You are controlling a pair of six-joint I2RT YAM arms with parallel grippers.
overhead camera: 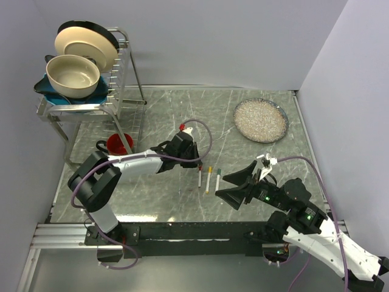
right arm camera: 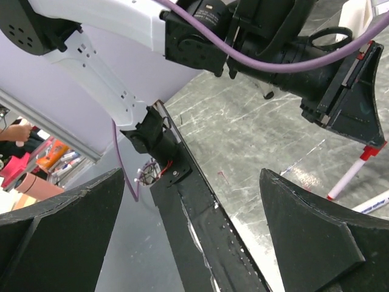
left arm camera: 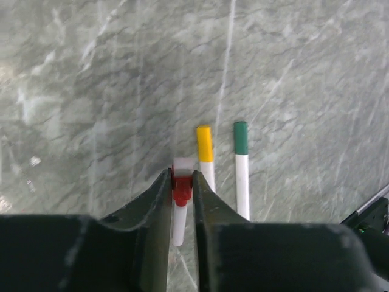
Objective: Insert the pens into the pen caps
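Observation:
My left gripper (left arm camera: 182, 176) is shut on the red cap (left arm camera: 181, 190) of a white pen (left arm camera: 177, 225), low over the table; a short white piece shows past the cap. In the top view the left gripper (overhead camera: 198, 163) sits at the far end of that pen (overhead camera: 199, 177). Just to the right lie a yellow-capped pen (left arm camera: 205, 146) and a green-capped pen (left arm camera: 241, 139), also visible in the top view as the yellow one (overhead camera: 208, 180) and the green one (overhead camera: 217, 179). My right gripper (overhead camera: 220, 185) is wide open and empty just right of the pens; its wrist view (right arm camera: 191, 182) shows the red-capped pen (right arm camera: 349, 176).
A red mug (overhead camera: 118, 143) stands by the dish rack (overhead camera: 124, 91) at the back left, which holds plates and a bowl (overhead camera: 73, 75). A plate of pale grains (overhead camera: 261, 120) sits at the back right. The table's black front rail (right arm camera: 200, 207) runs below the right gripper.

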